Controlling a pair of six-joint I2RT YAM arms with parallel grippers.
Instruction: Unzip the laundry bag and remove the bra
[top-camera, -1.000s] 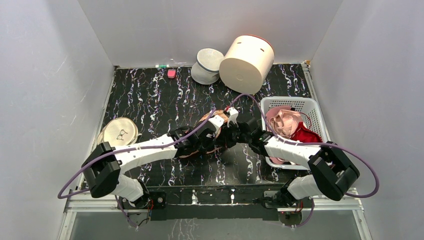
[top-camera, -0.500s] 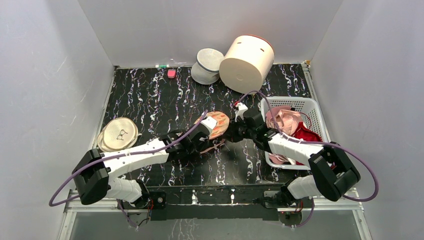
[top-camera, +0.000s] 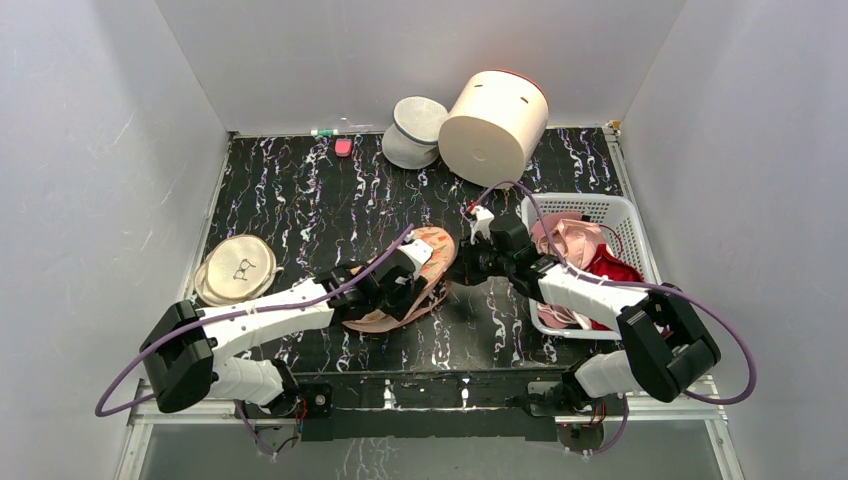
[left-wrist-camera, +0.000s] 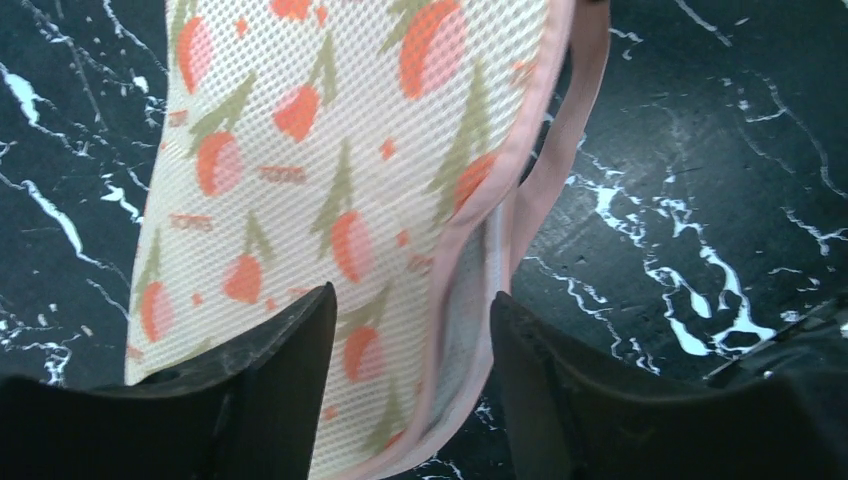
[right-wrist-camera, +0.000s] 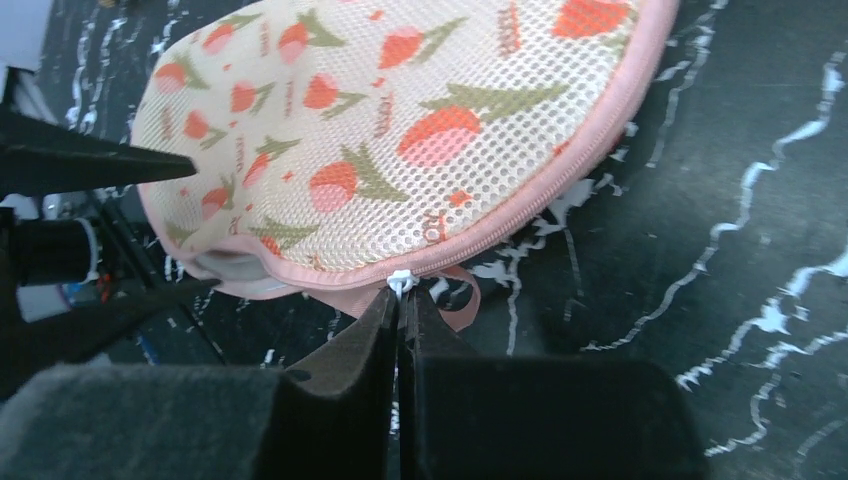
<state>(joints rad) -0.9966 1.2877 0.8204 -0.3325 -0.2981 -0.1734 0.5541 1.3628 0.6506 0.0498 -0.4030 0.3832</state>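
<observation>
1. Still held by its zip pull, the laundry bag (top-camera: 405, 290) lies flat mid-way along the desk (top-camera: 300, 190), nearer its front edge.
2. Left gripper (left-wrist-camera: 412, 300), half-wide, straddles the bag's pink zip edge.
3. Right gripper (right-wrist-camera: 398, 297) pinches the white zip pull (right-wrist-camera: 401, 281) tight.

Bright, even overhead light in all views. Soft shadows pool on the dark marbled table (top-camera: 300, 190). Wrist-camera foregrounds look slightly blurred.

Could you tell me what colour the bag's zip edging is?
Pale pink edging, clearest in the right wrist view.
</observation>
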